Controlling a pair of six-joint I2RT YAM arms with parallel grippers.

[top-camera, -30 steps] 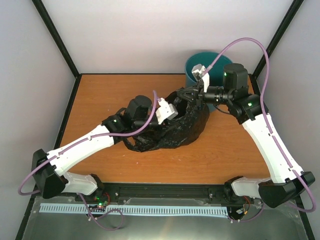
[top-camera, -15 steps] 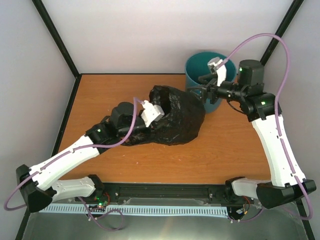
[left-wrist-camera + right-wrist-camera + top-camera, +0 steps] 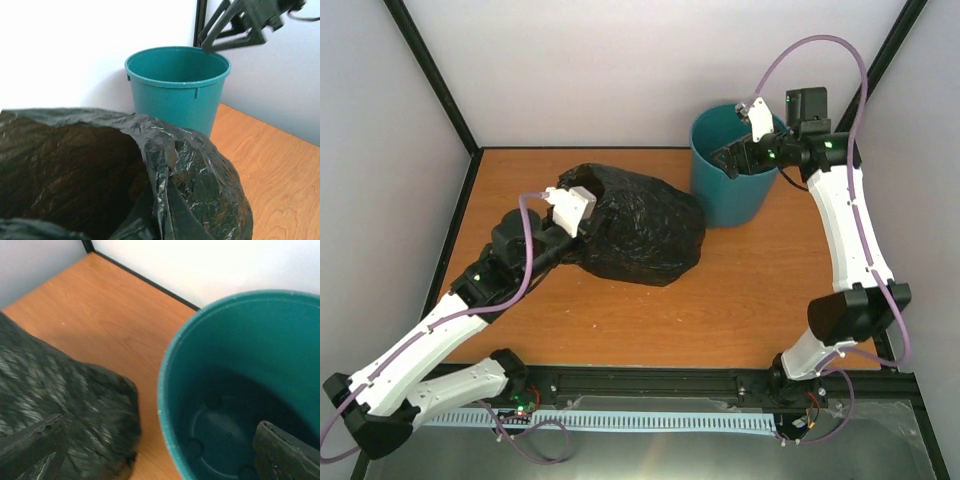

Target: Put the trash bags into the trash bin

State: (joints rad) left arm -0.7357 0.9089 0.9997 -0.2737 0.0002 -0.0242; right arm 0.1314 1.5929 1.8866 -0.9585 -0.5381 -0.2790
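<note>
The black trash bag (image 3: 640, 235) hangs from my left gripper above the wooden table, left of the trash bin (image 3: 725, 195), a round teal bucket standing empty at the back right. My left gripper (image 3: 584, 218) is buried in the bag's left edge and shut on the film. In the left wrist view the trash bag (image 3: 200, 185) fills the foreground and hides the fingers, with the trash bin (image 3: 175, 100) upright behind it. My right gripper (image 3: 730, 160) hangs open over the bin's left rim. Between its fingers (image 3: 30, 447) the right wrist view shows the trash bin (image 3: 235, 405), part of the bag (image 3: 75, 390) and some of the table.
White walls and black frame posts (image 3: 435, 75) close in the table at the back and sides. The bin stands close to the back right corner. A black rail (image 3: 650, 382) carrying the arm bases runs along the near edge. Purple cables (image 3: 810, 50) loop above the right arm.
My right gripper has opened, let go of the bag and drawn back over the bin. The left arm has pulled back to the left, dragging the bag away from the bin.
</note>
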